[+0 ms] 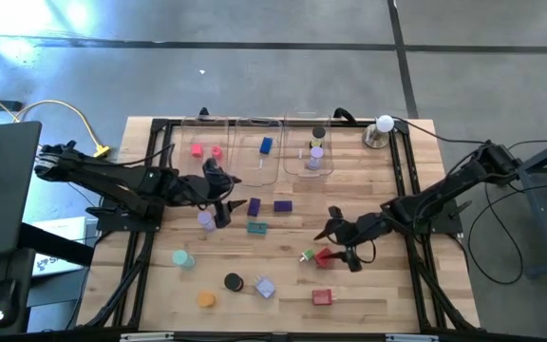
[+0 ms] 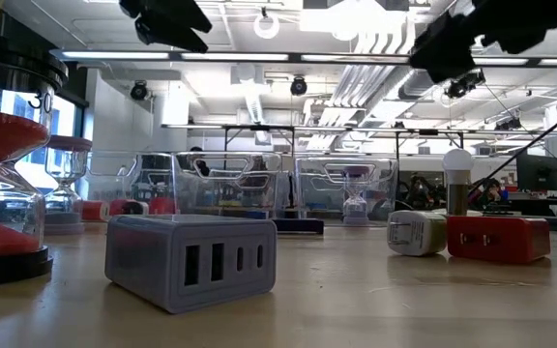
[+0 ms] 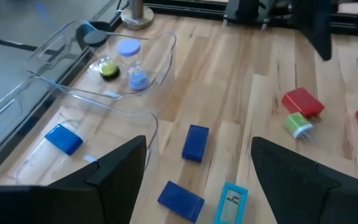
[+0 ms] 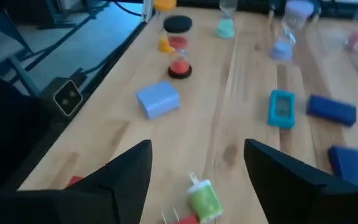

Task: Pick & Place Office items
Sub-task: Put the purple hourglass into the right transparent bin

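Observation:
Small office items lie spread over the wooden table (image 1: pixel 368 294): two blue blocks (image 3: pixel 195 143) (image 3: pixel 180 199), a teal piece (image 3: pixel 230 202), a red charger (image 1: pixel 326 256), a green plug (image 4: pixel 204 199), a lavender block (image 4: pixel 158 99) and little hourglasses (image 4: pixel 179 46). My left gripper (image 1: pixel 228 190) hovers open in front of the trays, above the blue blocks, and holds nothing. My right gripper (image 1: pixel 333 242) is open too, above the table at centre right. The green plug (image 1: pixel 306 256) lies below and ahead of its fingers, untouched.
Three clear trays (image 1: pixel 254 142) stand in a row at the far edge, holding pink pieces, a blue piece (image 3: pixel 63 138) and a purple hourglass (image 3: pixel 131 62). A white ball on a metal base (image 1: pixel 383 128) stands at the far right. Black frame rails (image 1: pixel 416 275) run along both sides.

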`<state>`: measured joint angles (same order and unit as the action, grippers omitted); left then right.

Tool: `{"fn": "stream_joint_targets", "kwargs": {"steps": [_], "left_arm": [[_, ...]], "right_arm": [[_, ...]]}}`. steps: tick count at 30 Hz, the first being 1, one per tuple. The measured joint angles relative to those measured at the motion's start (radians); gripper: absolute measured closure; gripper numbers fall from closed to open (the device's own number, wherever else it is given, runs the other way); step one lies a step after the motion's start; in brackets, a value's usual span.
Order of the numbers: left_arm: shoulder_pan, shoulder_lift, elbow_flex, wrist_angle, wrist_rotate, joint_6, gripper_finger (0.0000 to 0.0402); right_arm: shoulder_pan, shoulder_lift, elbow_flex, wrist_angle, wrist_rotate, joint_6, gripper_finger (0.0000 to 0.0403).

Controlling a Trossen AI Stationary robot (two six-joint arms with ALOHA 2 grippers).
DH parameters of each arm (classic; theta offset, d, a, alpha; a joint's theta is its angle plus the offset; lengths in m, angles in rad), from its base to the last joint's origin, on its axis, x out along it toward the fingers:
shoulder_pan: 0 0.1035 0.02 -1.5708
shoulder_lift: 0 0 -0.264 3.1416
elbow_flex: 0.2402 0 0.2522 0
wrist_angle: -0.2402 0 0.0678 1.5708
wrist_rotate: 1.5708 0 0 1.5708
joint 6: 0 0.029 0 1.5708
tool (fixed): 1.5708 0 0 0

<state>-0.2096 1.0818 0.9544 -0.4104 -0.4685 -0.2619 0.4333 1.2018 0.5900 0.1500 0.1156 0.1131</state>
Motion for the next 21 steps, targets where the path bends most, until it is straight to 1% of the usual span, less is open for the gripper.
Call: {"fn": "stream_joint_targets", "kwargs": {"steps": [5,11,13,18,21], "left_arm": [[0.0,0.038,0.0,0.008,0.0,0.0,0.0119],[-0.001,0.063,-0.001,0.039,0.007,0.0,0.0119],[-0.004,0.062,-0.001,0.049,0.054,-0.01,0.0119],[-0.032,0.062,-0.001,0.034,0.235,-0.11,0.0119],[-0.06,0.068,-0.001,0.006,0.268,-0.172,0.0119]], "right_arm": [[0.019,0.0,0.03,-0.025,0.07,-0.076,0.0159],[0.019,0.0,0.046,-0.052,0.087,-0.117,0.0159],[0.019,0.0,0.05,-0.047,0.094,-0.115,0.0159],[0.019,0.0,0.05,-0.054,0.095,-0.109,0.0159],[0.014,0.0,0.05,-0.055,0.095,-0.109,0.0159]]}}
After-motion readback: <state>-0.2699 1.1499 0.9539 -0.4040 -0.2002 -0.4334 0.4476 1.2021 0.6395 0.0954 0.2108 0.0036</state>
